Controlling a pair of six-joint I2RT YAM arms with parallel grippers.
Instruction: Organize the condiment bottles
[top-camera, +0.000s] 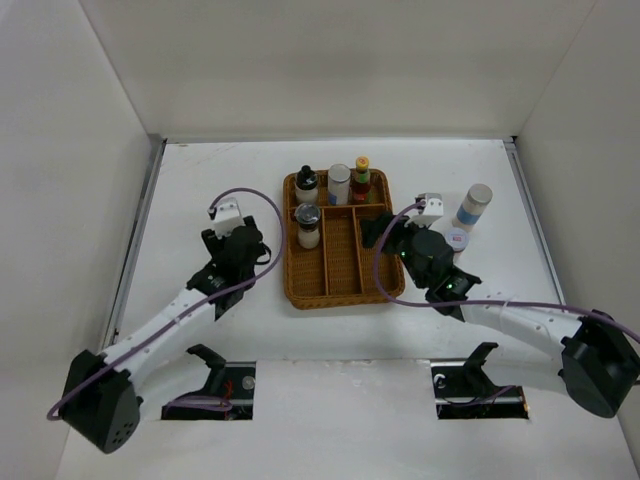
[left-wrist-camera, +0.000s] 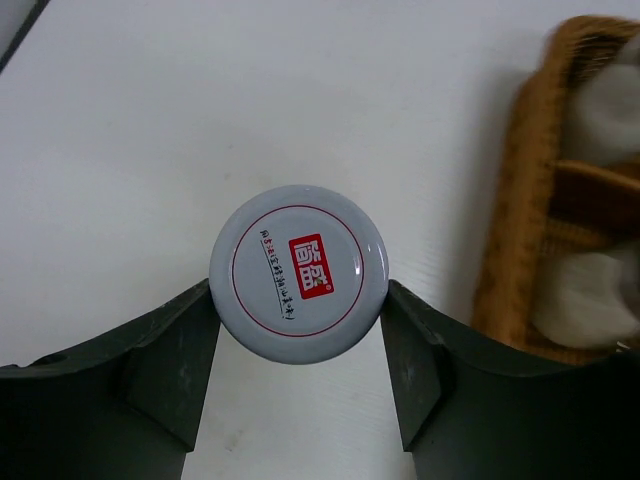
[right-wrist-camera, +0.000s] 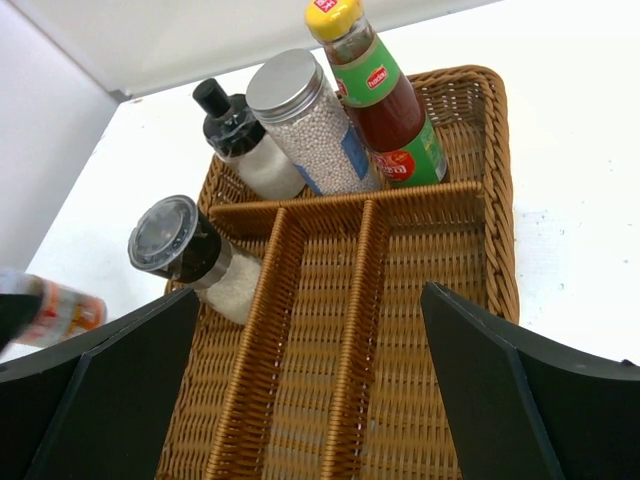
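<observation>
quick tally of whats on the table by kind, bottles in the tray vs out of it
bottles and jars in the wicker tray: 4
bottles and jars outside it: 3 (white-lidded bottle, blue-labelled bottle, small white-capped jar)
wicker trays: 1
total: 8

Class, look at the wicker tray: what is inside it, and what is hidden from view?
Inside the wicker tray: a black-capped bottle, grey-lidded jar and red sauce bottle along the back, a clear-lidded grinder at left. Part of the right long compartment is hidden behind the right fingers.
</observation>
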